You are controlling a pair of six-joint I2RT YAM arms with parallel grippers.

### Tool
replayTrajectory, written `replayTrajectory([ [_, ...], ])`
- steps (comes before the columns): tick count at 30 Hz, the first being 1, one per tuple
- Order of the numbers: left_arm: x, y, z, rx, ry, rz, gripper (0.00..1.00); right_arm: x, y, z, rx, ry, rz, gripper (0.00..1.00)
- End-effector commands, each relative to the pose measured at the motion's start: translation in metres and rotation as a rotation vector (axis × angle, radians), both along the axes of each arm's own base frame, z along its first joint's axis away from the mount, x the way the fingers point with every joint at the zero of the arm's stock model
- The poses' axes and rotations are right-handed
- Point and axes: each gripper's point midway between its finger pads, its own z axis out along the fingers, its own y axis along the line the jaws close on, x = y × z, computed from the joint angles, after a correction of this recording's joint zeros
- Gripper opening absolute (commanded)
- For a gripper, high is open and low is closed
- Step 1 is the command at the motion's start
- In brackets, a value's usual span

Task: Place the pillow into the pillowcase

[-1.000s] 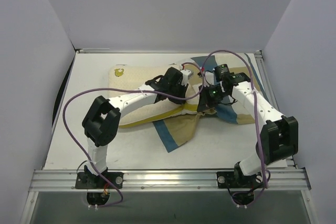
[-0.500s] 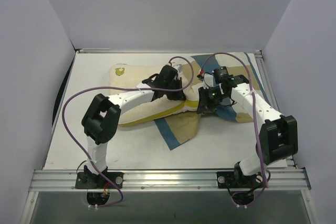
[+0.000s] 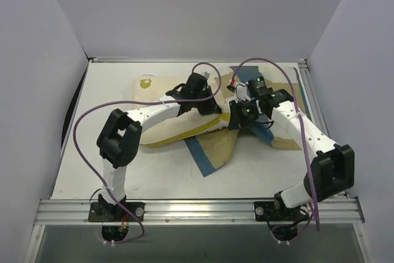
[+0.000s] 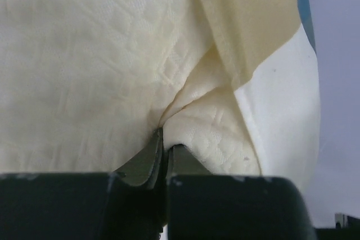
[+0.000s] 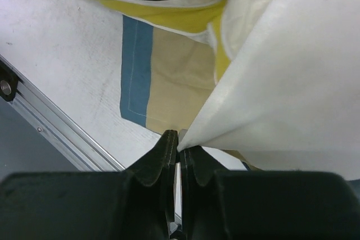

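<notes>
Overhead, the pillow [image 3: 161,132] lies on the left half of the bench [image 3: 86,158], its yellow emblem [image 3: 146,82] toward the far corner. The pillowcase [image 3: 212,152] spreads from under the pillow's right end toward the right edge. Both arms meet at that end. The left end effector [image 3: 206,101] sits on the pillow's right end and the right end effector [image 3: 237,115] just beside it on the cloth. This pairing suggests one arm feeds the cushion while the other holds the mouth of the cover open.

Seen from the left wrist, the left end effector [image 4: 163,145] is pinched tight on a fold of the pillow [image 4: 84,54]. The quilted cream fabric puckers into the jaws, a grip suited to pushing or dragging the soft bulk. A tan and white panel of the pillowcase [image 4: 264,32] drapes over the pillow's upper right, so that corner appears to be under the cover already.

Seen from the right wrist, the right end effector [image 5: 177,144] is closed on the edge of a smooth white sheet, most likely a white block of the pillowcase [image 5: 287,77]. The sheet is lifted clear of the bench [image 5: 56,54], which would leave the opening raised. Beneath it lie a blue and tan panel of the cover and the pillow's yellow piping [image 5: 180,18]. Most of the pillow is outside the cover, so I judge the insertion to be at an early stage.
</notes>
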Motion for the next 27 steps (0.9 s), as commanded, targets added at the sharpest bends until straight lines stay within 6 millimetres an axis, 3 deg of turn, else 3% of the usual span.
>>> replayTrajectory([
  [1, 0.048, -0.030, 0.042, -0.151, -0.123, 0.110, 0.00, -0.025, 0.030, 0.022, 0.089, 0.055, 0.116, 0.00],
  [2, 0.052, -0.030, 0.026, -0.124, -0.115, 0.116, 0.00, -0.023, 0.028, 0.020, 0.076, 0.053, 0.105, 0.05],
  [4, 0.057, -0.027, 0.018, -0.108, -0.120, 0.102, 0.00, -0.015, 0.013, 0.010, 0.020, 0.046, 0.052, 0.10],
  [6, 0.049, -0.024, 0.002, -0.115, -0.089, 0.064, 0.01, -0.011, 0.002, 0.005, 0.004, 0.054, 0.002, 0.30],
  [8, 0.039, -0.027, 0.020, -0.179, -0.130, -0.017, 0.19, -0.005, -0.020, -0.004, -0.020, 0.062, -0.082, 0.48],
  [9, 0.030, -0.022, 0.013, -0.168, -0.141, -0.057, 0.24, -0.003, -0.027, -0.007, -0.013, 0.087, -0.143, 0.53],
  [10, 0.025, -0.024, 0.023, -0.193, -0.176, -0.093, 0.32, 0.002, -0.042, -0.012, -0.017, 0.104, -0.205, 0.57],
  [11, 0.012, -0.024, 0.044, -0.234, -0.205, -0.159, 0.46, -0.002, -0.053, -0.021, -0.029, 0.137, -0.248, 0.57],
  [13, -0.006, -0.017, 0.046, -0.196, -0.253, -0.255, 0.60, -0.002, -0.077, -0.032, -0.044, 0.175, -0.343, 0.57],
  [14, -0.013, -0.011, 0.062, -0.185, -0.304, -0.296, 0.69, -0.004, -0.085, -0.036, -0.057, 0.189, -0.371, 0.58],
  [15, -0.017, -0.006, 0.066, -0.129, -0.399, -0.376, 0.77, -0.009, -0.094, -0.043, -0.080, 0.205, -0.393, 0.58],
  [17, -0.031, 0.014, 0.067, -0.007, -0.423, -0.453, 0.86, -0.007, -0.114, -0.048, -0.126, 0.201, -0.451, 0.58],
  [18, -0.026, 0.025, 0.064, 0.095, -0.522, -0.517, 0.86, -0.005, -0.118, -0.050, -0.140, 0.202, -0.462, 0.58],
  [19, -0.031, 0.039, 0.054, 0.176, -0.510, -0.556, 0.86, -0.002, -0.122, -0.052, -0.158, 0.200, -0.473, 0.58],
  [20, -0.028, 0.047, 0.054, 0.242, -0.555, -0.586, 0.86, 0.002, -0.122, -0.053, -0.166, 0.193, -0.469, 0.58],
  [23, -0.014, 0.086, 0.030, 0.521, -0.716, -0.730, 0.86, 0.011, -0.117, -0.067, -0.184, 0.254, -0.447, 0.57],
  [24, -0.016, 0.105, 0.006, 0.628, -0.743, -0.824, 0.85, 0.012, -0.111, -0.080, -0.199, 0.296, -0.416, 0.57],
  [25, -0.007, 0.123, -0.003, 0.699, -0.748, -0.823, 0.84, 0.021, -0.108, -0.081, -0.208, 0.289, -0.402, 0.57],
  [27, -0.012, 0.150, -0.035, 0.774, -0.717, -0.904, 0.82, 0.029, -0.098, -0.098, -0.232, 0.325, -0.360, 0.56],
])
